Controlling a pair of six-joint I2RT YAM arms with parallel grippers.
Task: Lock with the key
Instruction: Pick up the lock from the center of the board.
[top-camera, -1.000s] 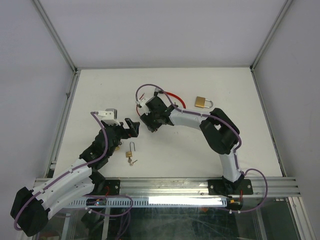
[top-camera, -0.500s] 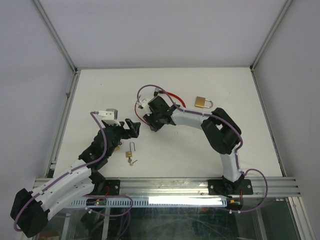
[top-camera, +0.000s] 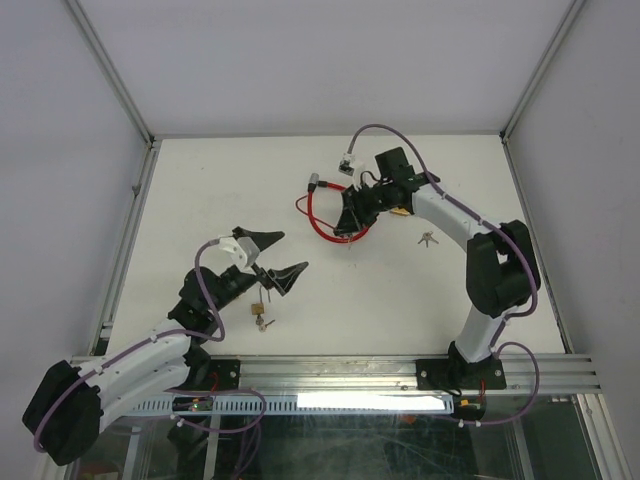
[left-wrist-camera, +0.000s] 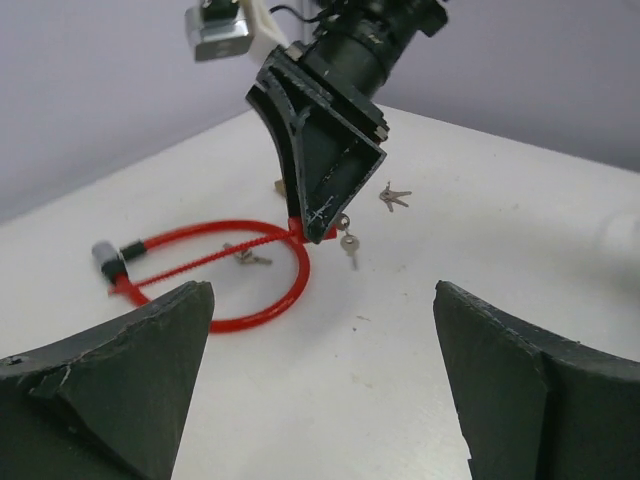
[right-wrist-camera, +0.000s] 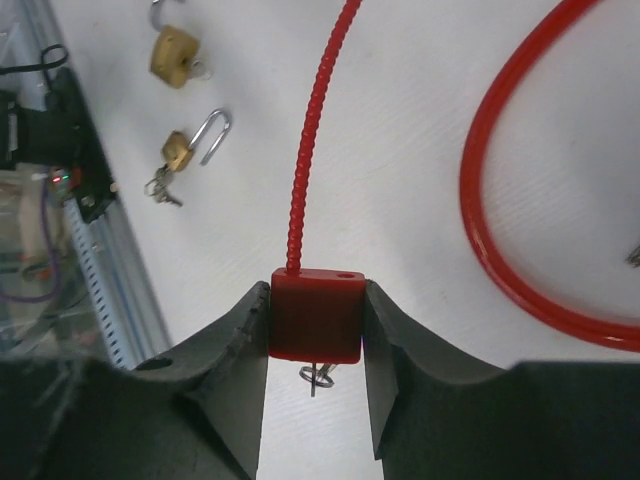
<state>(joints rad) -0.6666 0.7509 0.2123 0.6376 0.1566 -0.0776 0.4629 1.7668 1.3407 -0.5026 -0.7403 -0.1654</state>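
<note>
Since a second ago our right arm has swung away from the small brass padlock (top-camera: 260, 304), to the far right of it, and the red cable lock (right-wrist-camera: 315, 318) has travelled with it over the desk (top-camera: 200, 180). Our right tool (left-wrist-camera: 320, 225) holds this lock by its square red body, which is pressed between both fingers (right-wrist-camera: 235, 370). A key (right-wrist-camera: 317, 377) shows just under the body. Our left tool (top-camera: 284, 254) has also risen and turned. It stands wide with nothing inside, just beyond the padlock. We see the padlock lying with its shackle open. Some loose keys (top-camera: 428, 238) lie even farther right of the padlock than the cable lock does.
</note>
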